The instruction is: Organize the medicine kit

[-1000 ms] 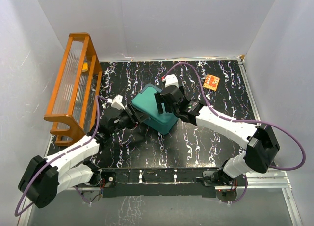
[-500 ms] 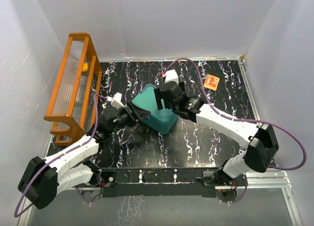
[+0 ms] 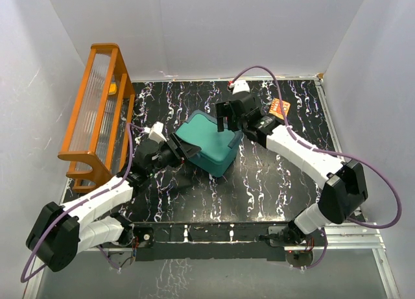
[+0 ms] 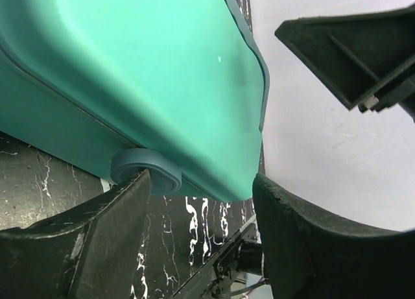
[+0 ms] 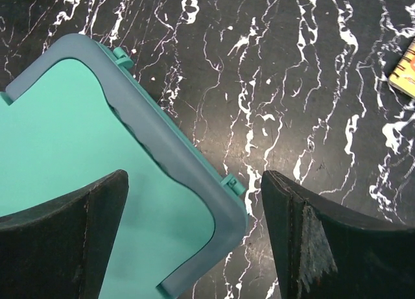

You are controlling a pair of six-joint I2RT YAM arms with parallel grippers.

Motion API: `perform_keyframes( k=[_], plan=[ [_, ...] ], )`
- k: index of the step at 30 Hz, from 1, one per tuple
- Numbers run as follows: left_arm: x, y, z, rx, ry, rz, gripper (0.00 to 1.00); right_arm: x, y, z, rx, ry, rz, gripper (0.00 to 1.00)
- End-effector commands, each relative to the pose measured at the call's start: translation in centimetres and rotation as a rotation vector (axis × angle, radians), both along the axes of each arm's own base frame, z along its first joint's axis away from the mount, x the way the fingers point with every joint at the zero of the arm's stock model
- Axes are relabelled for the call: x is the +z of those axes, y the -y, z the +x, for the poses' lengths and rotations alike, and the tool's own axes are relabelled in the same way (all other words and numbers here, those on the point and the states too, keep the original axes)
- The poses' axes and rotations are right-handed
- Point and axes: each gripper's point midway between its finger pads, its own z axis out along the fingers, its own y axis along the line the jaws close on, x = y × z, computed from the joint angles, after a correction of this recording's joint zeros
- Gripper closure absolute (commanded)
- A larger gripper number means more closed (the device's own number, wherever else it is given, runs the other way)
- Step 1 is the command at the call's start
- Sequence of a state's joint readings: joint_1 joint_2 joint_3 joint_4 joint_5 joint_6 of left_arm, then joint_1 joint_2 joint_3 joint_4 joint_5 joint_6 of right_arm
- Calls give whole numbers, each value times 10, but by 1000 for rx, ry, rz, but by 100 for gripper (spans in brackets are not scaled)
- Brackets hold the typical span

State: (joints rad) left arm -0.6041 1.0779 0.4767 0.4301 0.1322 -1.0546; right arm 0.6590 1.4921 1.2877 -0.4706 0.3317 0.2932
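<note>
At centre of bench (image 3: 279,182), locate medicine kit (image 3: 209,146), lid shut. Note left claw (image 4: 201,179) astride its near-left corner, grip indeterminate; right claw (image 5: 194,176) spread wide, empty. Avoid withdrawing while snagged: risks tipping the kit.

Medicine kit (image 3: 209,146) — smooth, matt plastic.

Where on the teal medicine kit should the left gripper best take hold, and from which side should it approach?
Probably the round tab on the medicine kit, at its edge facing the left gripper, approached from that side. It juts from the smooth shell; the hinge lugs sit on the far edge.
</note>
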Motion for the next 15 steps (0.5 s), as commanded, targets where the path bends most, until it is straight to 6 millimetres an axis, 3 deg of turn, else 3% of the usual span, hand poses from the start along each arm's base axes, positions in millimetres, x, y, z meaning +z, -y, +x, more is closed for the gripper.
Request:
perform_keyframes(
  k=[1, 9, 15],
  plan=[
    [10, -2, 8, 23, 29, 27, 35, 11, -27, 18, 181, -9, 93, 17],
    [3, 6, 9, -7, 5, 9, 33, -6, -48, 32, 325, -88, 159, 18],
    [6, 12, 11, -31, 25, -6, 33, -29, -60, 13, 430, -200, 201, 21]
  ],
)
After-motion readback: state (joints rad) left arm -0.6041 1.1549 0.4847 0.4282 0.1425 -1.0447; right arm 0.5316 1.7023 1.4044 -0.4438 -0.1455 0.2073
